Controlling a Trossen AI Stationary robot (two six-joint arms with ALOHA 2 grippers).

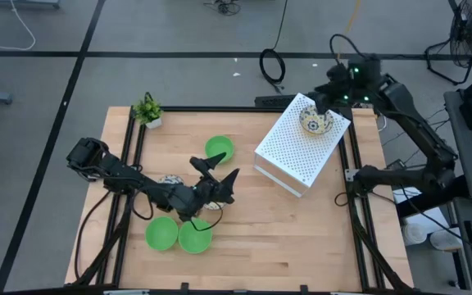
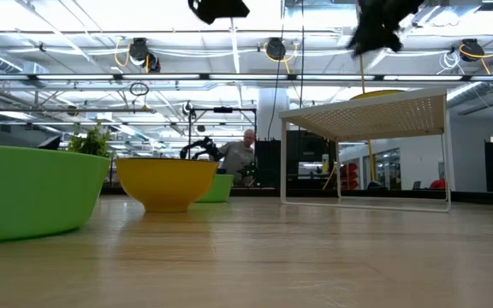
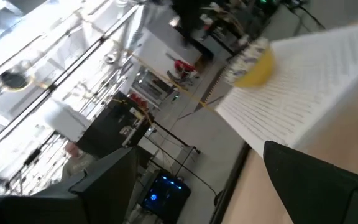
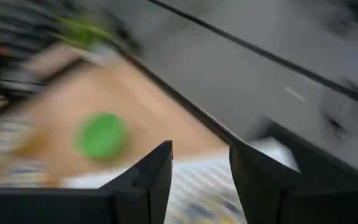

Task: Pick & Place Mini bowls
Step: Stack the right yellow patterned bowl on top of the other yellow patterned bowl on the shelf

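On the wooden tabletop (image 1: 285, 229) a white perforated stand (image 1: 297, 146) sits toward the right, turned at an angle. One patterned bowl (image 1: 315, 122) rests on its far corner, and the right hand (image 1: 328, 102) hangs well above that bowl. From the right wrist its two dark fingers (image 4: 151, 171) stand apart with nothing between them; the white stand top and a bit of patterned rim lie below the gap.

The left hand (image 1: 220, 176) hovers mid-table with its fingers spread wide and empty, pointing toward the stand. A green bowl (image 1: 219, 149) sits just beyond it. Two more green bowls (image 1: 178, 235) lie side by side, touching, near the front edge, close under the left arm. That arm covers most of two further patterned bowls (image 1: 170, 179), of which only slivers show from above. A small potted plant (image 1: 148, 111) stands at the far left corner.

From table height, a bowl (image 2: 166, 183) that looks yellow on the outside stands clear of the arm, beside a big green bowl (image 2: 32, 192) close to the lens, and the stand shows as a thin-legged frame with open space beneath. A person (image 2: 242, 156) is seen in the room behind. The left wrist camera sees the bowl on the stand from the side, yellow below a patterned rim.
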